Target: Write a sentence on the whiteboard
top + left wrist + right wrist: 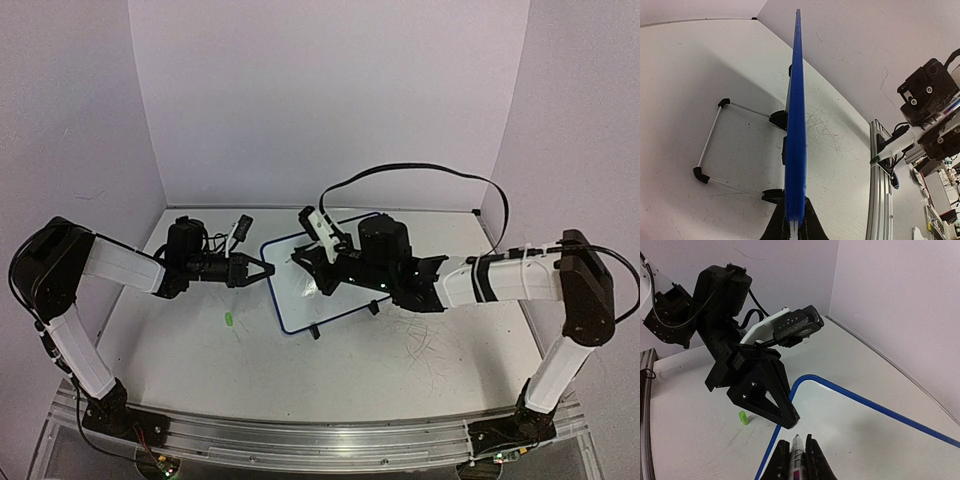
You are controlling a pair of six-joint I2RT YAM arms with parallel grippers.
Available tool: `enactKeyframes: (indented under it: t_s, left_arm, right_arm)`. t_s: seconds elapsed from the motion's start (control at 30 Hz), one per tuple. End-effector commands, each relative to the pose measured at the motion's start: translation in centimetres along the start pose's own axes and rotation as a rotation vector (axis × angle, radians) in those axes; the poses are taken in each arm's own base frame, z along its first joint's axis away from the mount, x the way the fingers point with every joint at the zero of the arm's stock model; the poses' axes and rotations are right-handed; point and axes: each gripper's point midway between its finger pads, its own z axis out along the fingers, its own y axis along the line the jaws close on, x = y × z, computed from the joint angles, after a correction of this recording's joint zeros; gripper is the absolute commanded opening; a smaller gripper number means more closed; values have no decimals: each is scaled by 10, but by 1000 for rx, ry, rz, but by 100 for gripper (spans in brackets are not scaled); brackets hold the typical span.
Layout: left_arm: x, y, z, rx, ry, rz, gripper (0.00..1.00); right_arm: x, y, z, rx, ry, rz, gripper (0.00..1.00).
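Whiteboard (300, 305) sits mid-bench, propped on its wire stand (700, 174). Blue frame, rounded corners. Long axis runs roughly left to right across the bench (350, 370), a little skewed. From the left wrist it shows edge-on, with the stand behind it and the writing face turned toward the right arm. The part of the face in the right wrist view is blank; no writing can be made out anywhere. Left tool (262, 270) is clamped on the board's left edge, frame pinched between its fingers, seemingly bracing the board. Right tool (797, 440) is closed on a marker (797, 460), uncapped, tip forward. It hangs over the face near the rounded corner just beside the left tool's grip. Whether the tip touches the surface cannot be told. A green cap (743, 417) lies loose on the bench, off the board on the left arm's side. Key relation: the tip is at the board's left end, so nearly all the open face stretches away toward the right arm's own side. Judgement: writing not begun. The stroke should run along the long axis, away from the left tool, and the right arm is the only one placed to write. Risk: pen pressure could tip the propped board back unless the edge clamp resists.
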Motion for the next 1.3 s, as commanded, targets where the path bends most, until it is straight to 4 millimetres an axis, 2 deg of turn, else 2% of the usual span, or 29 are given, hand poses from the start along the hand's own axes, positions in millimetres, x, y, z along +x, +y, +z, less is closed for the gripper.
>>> enactKeyframes:
  t_s: [0.0, 0.37, 0.6, 0.77, 1.1, 1.27]
  left_arm:
    - [-9, 10, -3, -40, -14, 33, 0]
    - [-9, 9, -5, -49, -19, 43, 0]
    - [-10, 5, -6, -35, -20, 49, 1]
    - [-15, 1, -9, -35, -31, 54, 6]
    - [-12, 1, -9, -38, -28, 52, 7]
    - [-11, 2, -9, -37, -24, 50, 3]
  right_arm:
    - [-32, 4, 10, -12, -87, -20, 0]
    - [-33, 7, 29, -7, -89, -5, 0]
    - [-28, 5, 27, 10, -79, 1, 0]
    - [-22, 4, 25, 23, -67, 4, 0]
    - [-19, 5, 34, 21, -61, 8, 0]
    - [-16, 3, 39, 32, -53, 10, 0]
